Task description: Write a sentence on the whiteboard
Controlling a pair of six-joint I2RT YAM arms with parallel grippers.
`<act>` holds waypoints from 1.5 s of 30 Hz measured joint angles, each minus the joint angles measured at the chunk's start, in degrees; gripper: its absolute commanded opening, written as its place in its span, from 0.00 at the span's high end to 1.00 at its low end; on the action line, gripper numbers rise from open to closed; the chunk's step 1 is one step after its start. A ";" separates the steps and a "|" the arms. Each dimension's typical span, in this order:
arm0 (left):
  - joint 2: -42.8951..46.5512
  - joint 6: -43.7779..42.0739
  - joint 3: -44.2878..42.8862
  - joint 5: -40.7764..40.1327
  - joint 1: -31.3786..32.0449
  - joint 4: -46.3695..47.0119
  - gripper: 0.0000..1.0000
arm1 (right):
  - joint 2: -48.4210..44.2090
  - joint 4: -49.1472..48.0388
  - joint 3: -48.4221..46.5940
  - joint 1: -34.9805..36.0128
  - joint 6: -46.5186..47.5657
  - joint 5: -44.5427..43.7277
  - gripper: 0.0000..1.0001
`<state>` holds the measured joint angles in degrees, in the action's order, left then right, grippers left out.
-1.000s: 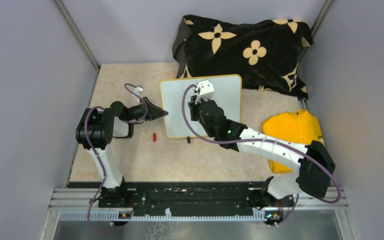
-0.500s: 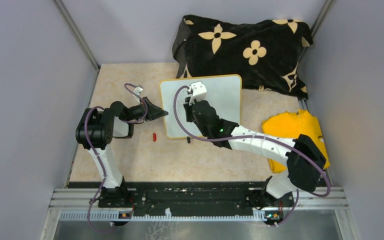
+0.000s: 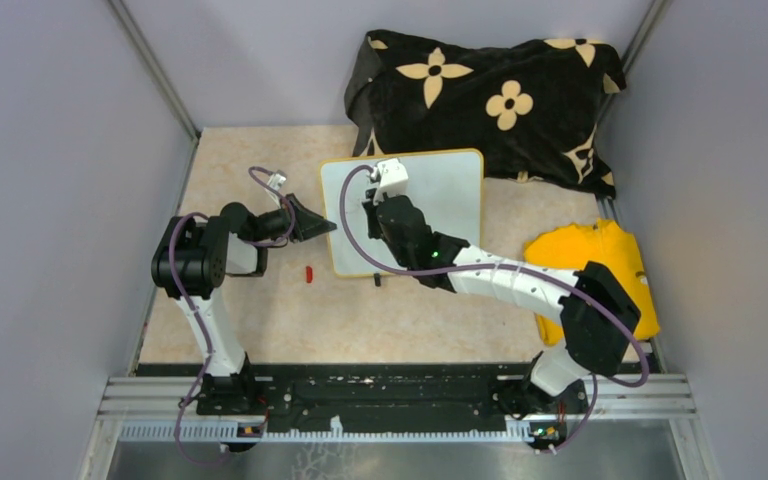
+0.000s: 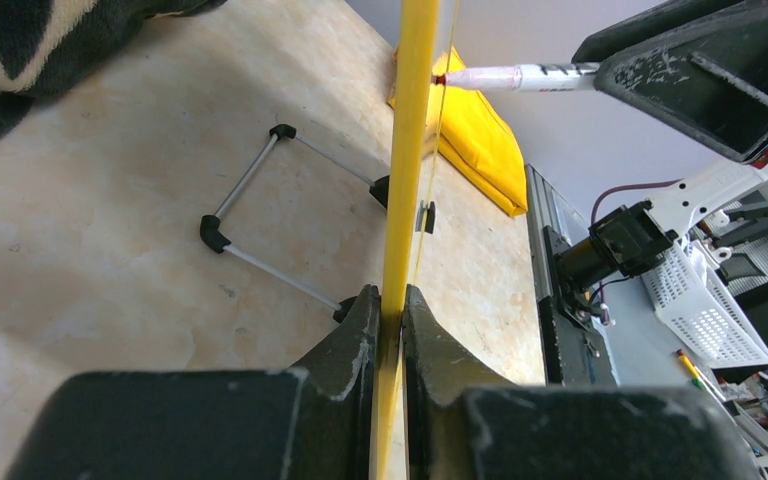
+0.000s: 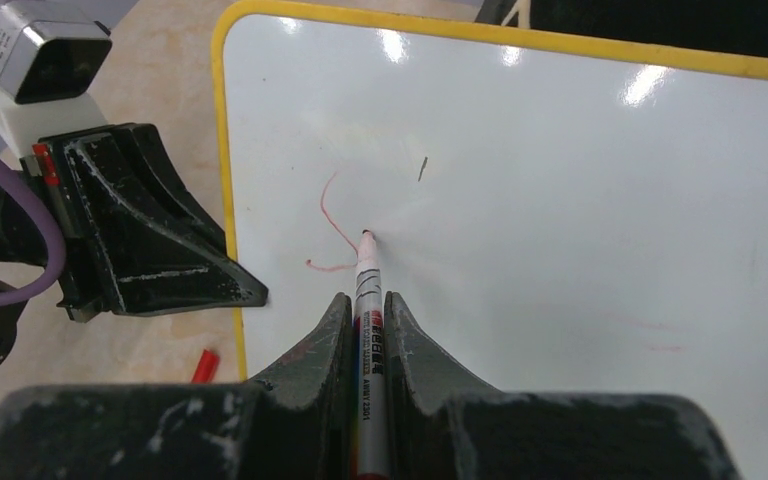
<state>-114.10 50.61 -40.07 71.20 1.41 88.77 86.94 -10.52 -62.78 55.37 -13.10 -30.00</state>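
Observation:
The whiteboard [image 3: 440,195] with its yellow frame stands tilted at the table's middle; it fills the right wrist view [image 5: 560,220]. My left gripper [image 3: 325,228] is shut on the frame's left edge [image 4: 405,200]. My right gripper [image 3: 375,210] is shut on a white marker [image 5: 368,300] whose tip touches the board's upper left. A thin red curved stroke [image 5: 332,225], the start of the sentence, lies just left of the tip. The marker also shows in the left wrist view [image 4: 515,77], touching the board.
A red marker cap [image 3: 308,274] lies on the table left of the board. A black flower-patterned cloth [image 3: 490,90] sits behind the board. A yellow cloth [image 3: 590,260] lies at the right. The board's wire stand [image 4: 280,215] rests on the table.
My right gripper has moved left across the board with the marker. The left arm and the board have not moved.

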 measured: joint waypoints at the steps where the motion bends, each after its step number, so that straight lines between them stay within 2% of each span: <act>1: 0.00 0.00 0.00 0.00 0.00 0.00 1.00 | 0.26 0.28 0.00 -0.09 -0.07 -0.09 1.00; 45: -0.15 0.33 -0.22 -0.07 0.00 0.00 1.00 | -0.11 3.04 0.76 -0.17 -2.97 0.13 1.00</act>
<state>-114.26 50.94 -40.29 71.13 1.41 88.77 86.83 -7.49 -62.02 55.20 -16.08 -29.87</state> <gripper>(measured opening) 0.137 0.111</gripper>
